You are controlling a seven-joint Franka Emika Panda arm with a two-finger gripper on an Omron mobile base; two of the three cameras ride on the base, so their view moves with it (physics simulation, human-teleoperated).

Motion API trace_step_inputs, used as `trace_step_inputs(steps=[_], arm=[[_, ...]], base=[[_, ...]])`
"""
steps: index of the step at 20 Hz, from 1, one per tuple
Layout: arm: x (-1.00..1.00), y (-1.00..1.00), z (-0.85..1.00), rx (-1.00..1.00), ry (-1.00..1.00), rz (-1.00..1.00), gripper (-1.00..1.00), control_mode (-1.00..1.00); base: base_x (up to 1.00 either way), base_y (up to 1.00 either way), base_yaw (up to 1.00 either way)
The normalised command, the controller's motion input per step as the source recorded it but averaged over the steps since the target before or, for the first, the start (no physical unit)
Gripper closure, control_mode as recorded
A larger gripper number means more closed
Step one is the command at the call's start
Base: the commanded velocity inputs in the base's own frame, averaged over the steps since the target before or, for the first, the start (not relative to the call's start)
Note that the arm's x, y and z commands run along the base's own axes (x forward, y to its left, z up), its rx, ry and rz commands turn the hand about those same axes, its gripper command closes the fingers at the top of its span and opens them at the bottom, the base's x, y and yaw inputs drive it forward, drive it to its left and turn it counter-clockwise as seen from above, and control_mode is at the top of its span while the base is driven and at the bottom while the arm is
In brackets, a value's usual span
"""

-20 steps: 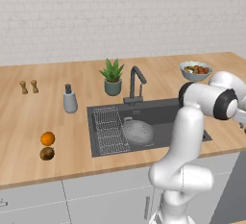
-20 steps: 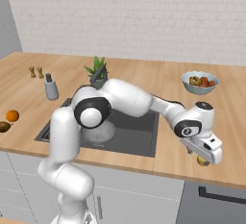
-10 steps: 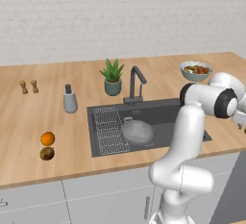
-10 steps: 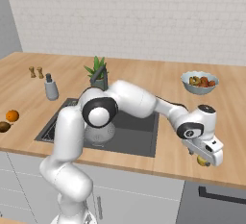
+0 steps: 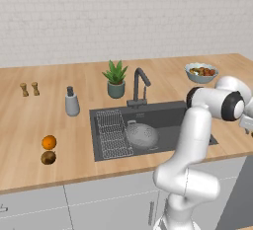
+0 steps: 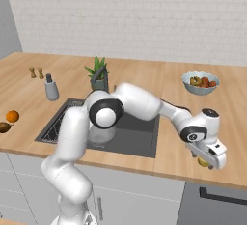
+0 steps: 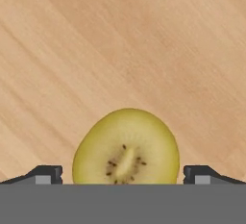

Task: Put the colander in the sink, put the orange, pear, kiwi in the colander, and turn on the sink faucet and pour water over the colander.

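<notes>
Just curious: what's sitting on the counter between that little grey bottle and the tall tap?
A potted plant stands between the bottle and the faucet, nearer the faucet. The left base view shows it best.

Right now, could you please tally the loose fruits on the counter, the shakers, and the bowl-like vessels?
Loose fruits: 3 (orange, kiwi, pear)
Shakers: 2
Bowl-like vessels: 2 (colander, fruit bowl)
Total: 7
</notes>
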Motion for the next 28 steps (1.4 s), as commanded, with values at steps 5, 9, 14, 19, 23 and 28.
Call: trace_step_inputs(steps=[5,9,14,19,23,28], arm=[[0.01,-0.05,-0.09,0.0,0.0,0.0,1.0,-1.0],[0.0,0.0,-0.06,0.0,0.0,0.0,1.0,-1.0],[0.06,0.1,0.0,0.0,-0.03,0.0,1.0,-1.0],[0.0,0.73,0.15,0.0,-0.04,0.0,1.0,-1.0],[0.0,0.83,0.39,0.0,0.0,0.0,1.0,-1.0],[0.0,0.88,0.37,0.0,-0.01,0.0,1.0,-1.0]], base=[[0.0,0.0,0.0],[0.0,0.0,0.0],[0.0,0.0,0.0],[0.0,0.0,0.0],[0.0,0.0,0.0],[0.0,0.0,0.0]])
